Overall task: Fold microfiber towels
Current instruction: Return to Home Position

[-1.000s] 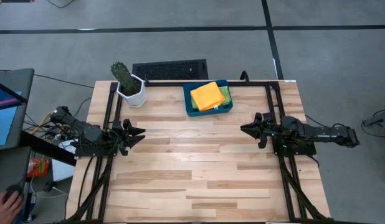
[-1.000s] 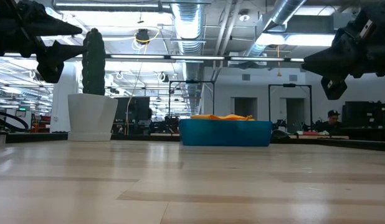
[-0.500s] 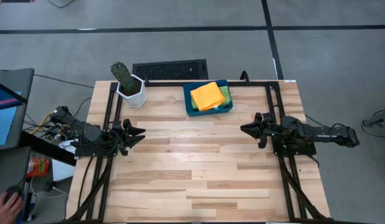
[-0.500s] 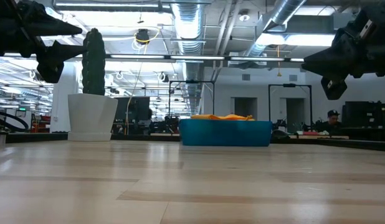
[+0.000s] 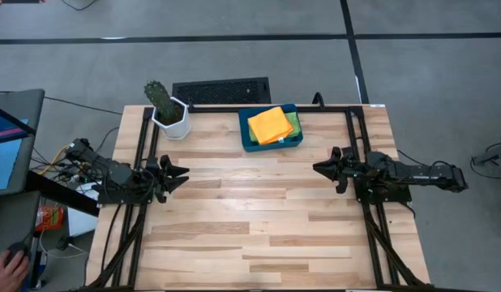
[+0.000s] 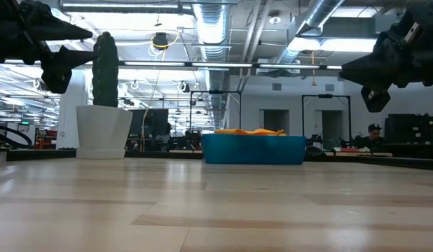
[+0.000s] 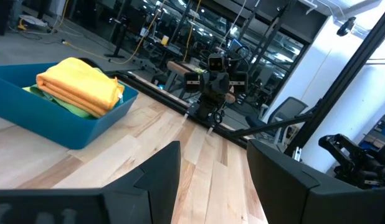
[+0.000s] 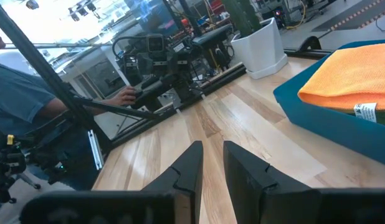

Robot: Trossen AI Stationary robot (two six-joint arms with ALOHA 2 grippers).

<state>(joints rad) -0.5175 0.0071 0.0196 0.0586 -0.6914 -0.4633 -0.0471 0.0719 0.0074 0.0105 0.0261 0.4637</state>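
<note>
Nothing is being moved from a second ago: the left gripper [image 5: 182,176] and right gripper [image 5: 318,168] are being held empty, fingers parted, at opposite sides of the table [image 5: 259,231], the orange towel [image 5: 269,124] being kept folded in the blue bin [image 5: 244,135]; folding seems finished.

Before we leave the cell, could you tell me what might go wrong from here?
1. The orange towel is heaped above the blue tray's rim, on the green towel; a bump might slide it out.
2. A person's hand shows beyond the table's left edge; the left gripper and right gripper wait open at the table's sides, but a sudden arm move could strike it.
</note>
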